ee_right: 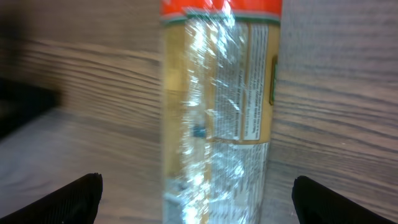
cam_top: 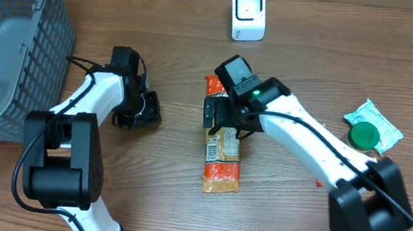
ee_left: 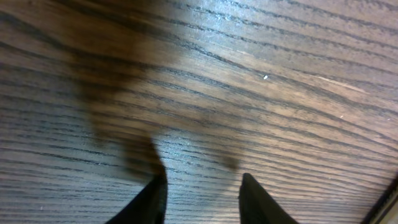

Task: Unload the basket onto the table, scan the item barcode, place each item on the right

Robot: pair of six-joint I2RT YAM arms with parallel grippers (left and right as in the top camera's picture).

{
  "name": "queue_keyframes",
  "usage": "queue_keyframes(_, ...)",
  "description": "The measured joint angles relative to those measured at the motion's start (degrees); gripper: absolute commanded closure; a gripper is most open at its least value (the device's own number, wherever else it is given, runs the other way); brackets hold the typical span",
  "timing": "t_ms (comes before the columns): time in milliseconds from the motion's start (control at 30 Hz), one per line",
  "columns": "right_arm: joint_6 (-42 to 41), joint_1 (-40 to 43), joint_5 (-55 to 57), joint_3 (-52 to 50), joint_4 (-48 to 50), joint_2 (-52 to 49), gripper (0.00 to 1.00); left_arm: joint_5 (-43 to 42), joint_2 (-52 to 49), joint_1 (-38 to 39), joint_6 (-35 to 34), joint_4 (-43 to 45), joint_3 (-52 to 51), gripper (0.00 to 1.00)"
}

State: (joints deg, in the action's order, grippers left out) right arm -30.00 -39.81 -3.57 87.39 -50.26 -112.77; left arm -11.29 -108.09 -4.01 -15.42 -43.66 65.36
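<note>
Barely begun, with the long clear-wrapped orange-and-tan snack packet (cam_top: pixel 223 166) lying on the wooden table (cam_top: pixel 138 195) beneath the wide-open, empty right claw (ee_right: pixel 199 200), left claw (ee_left: pixel 204 202) partly open over bare wood, white scanner (cam_top: pixel 248 13) unreached.

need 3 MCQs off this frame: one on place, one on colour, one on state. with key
1. Where on the table is the grey basket?
A) right side
B) left side
C) centre

2. What colour is the round lid?
A) red
B) blue
C) green

3. What is the state of the right gripper?
A) open over the snack packet
B) shut on the packet
C) shut on the basket

Key:
1. B, the overhead view shows it at the left edge.
2. C, it is a green disc near the right edge.
3. A, the right wrist view shows both fingers wide apart, with the packet between them.
</note>
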Motion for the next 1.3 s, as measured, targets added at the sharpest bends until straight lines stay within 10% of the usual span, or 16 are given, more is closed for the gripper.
queue_keyframes(67, 0.0, -0.11, 0.04, 0.0, -0.13, -1.4, 0.0, 0.11, 0.22, 0.0, 0.39, 0.39, 0.04, 0.01)
queue_keyframes(1300, 0.02, -6.03, 12.87, 0.0, 5.77, -7.69, 0.0, 3.04, 0.85, 0.0, 0.33, 2.34, 0.42, 0.0)
